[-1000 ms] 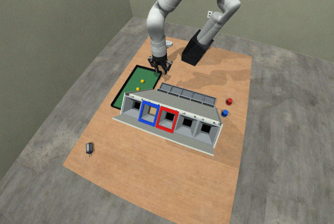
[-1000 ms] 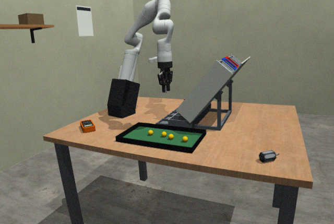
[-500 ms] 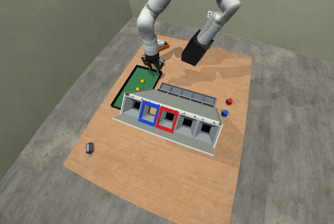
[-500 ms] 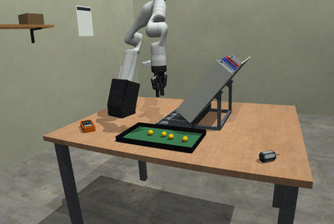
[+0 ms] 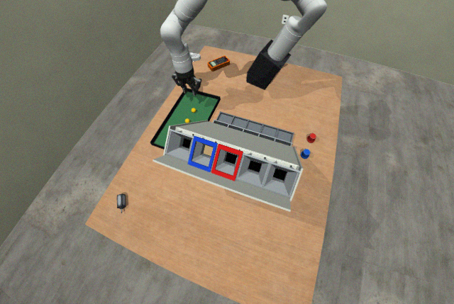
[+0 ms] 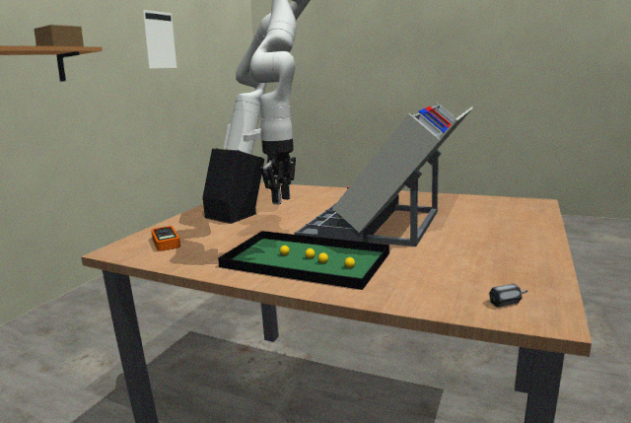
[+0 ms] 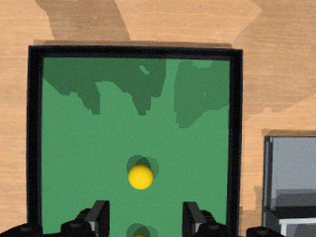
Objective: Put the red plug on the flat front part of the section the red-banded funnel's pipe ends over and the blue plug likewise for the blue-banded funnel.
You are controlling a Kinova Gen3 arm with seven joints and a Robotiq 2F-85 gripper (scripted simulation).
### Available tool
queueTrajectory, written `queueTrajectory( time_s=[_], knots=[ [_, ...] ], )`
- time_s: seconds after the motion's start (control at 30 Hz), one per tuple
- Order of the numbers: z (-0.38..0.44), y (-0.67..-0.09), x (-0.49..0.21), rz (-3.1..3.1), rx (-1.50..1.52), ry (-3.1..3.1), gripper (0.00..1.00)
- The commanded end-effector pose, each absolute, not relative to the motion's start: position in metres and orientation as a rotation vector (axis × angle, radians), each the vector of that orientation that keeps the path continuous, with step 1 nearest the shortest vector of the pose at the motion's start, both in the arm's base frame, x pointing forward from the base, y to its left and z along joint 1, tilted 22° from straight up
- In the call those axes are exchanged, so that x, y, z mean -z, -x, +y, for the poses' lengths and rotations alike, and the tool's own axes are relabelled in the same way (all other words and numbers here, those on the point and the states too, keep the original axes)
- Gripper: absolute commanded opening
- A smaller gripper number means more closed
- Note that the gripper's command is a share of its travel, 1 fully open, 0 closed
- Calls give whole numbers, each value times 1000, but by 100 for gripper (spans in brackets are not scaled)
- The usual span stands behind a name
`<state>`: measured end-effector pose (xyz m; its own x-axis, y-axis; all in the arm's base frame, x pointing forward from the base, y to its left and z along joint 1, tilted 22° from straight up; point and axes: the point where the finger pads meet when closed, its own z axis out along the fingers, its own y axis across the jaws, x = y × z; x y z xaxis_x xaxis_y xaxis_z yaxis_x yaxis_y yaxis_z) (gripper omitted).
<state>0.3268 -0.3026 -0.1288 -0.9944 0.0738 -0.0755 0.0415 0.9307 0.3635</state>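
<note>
- Near one end of green tray (image 5: 167, 119) (image 6: 290, 274) (image 7: 236, 138), raised above table height: gripper (image 5: 189, 92) (image 6: 281, 199) (image 7: 145, 217), pointing down, partway open, with nothing between fingertips.
- In wrist view, ahead of fingertips: nearest yellow marble (image 5: 193, 110) (image 6: 284, 249) (image 7: 140, 177), lying on green surface; another partly cut off at bottom edge.
- In exterior view: four yellow marbles in tray, spread along its length, middle two close together.
- Next to tray: row of grey sections (image 5: 256, 127) (image 7: 296, 163) at foot of sloping cover (image 5: 256, 143) (image 6: 402, 174).
- At raised end of cover: five funnel openings, with blue band (image 5: 191, 152) (image 6: 423, 111) beside red band (image 5: 237, 165) (image 6: 429, 108); pipes hidden.
- Beyond far end of cover from tray: red plug (image 5: 311, 137) and blue plug (image 5: 305, 153), both on table, apart from each other and off sections.
- Near arm's black base (image 5: 265, 68) (image 6: 232, 186): orange meter (image 5: 218, 63) (image 6: 166, 238) on table.
- Well apart, near table edge: small dark motor-like object (image 5: 120, 200) (image 6: 505, 295), on its side.
</note>
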Motion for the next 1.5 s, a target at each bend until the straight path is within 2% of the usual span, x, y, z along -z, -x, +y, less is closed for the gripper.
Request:
queueTrajectory(
  time_s=[0.0,0.4,0.43,0.63,1.47],
  knots=[
    [-310,-326,133,3001,-563,-93,50],
    [-310,-326,133,3001,-563,-93,50],
    [-285,-333,198,3001,-562,-92,50],
    [-270,-337,236,3001,-562,-92,50],
    [-271,-337,235,2999,-559,-92,50]
  ],
)
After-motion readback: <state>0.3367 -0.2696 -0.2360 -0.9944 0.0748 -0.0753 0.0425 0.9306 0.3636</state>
